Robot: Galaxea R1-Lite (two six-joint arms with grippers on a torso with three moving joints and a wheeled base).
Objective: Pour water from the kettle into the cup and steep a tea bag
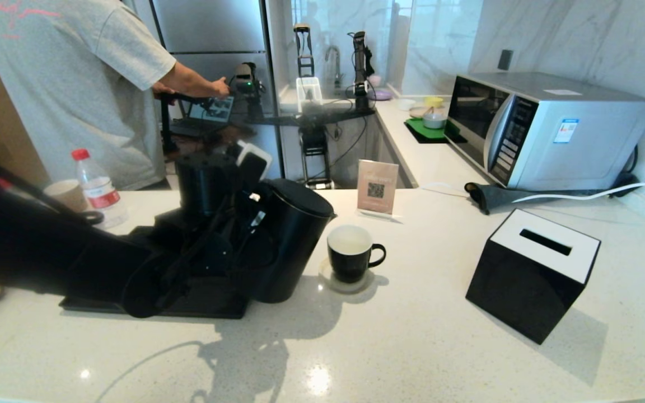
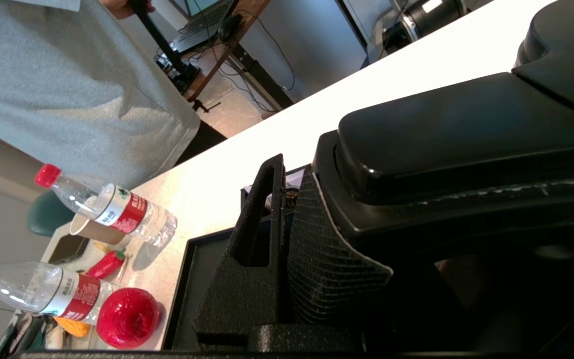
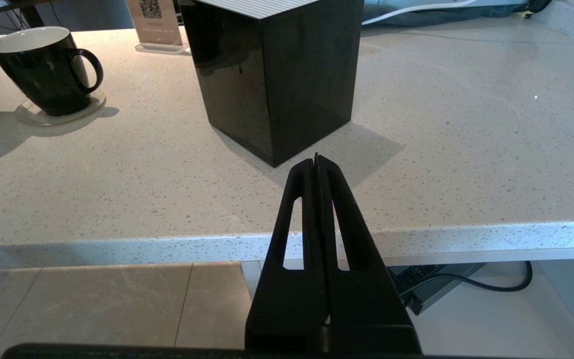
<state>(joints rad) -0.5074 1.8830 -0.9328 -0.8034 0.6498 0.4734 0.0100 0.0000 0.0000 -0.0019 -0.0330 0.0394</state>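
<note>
Far left, behind the left tool [image 2: 287, 224], two water bottles [image 2: 112, 212], a paper cup [image 1: 66, 194] and a red ball [image 2: 127, 317] crowd the surface [image 1: 412, 347], with a person [image 1: 70, 84] standing just beyond them. The left tool is clamped on the kettle's handle [image 2: 456, 134], one finger [image 2: 252, 259] outside the loop and the meshed pad pressed against it. The kettle [image 1: 294, 246] is tilted, lid end leaning toward the cup [image 1: 350, 252], over a black tray [image 1: 210, 305]. Just beyond the kettle, the cup sits upright on a clear coaster [image 1: 345, 282], ear handle turned away from the tool, white inside showing; whether it holds water cannot be told. A small sign [image 1: 377, 187] stands behind it. Further right, a black tissue box [image 1: 532, 274] sits directly ahead of the right tool [image 3: 317, 164], between it and the microwave [image 1: 546, 131]. The right tool hangs off the near edge of the surface, fingers pressed together on nothing.
</note>
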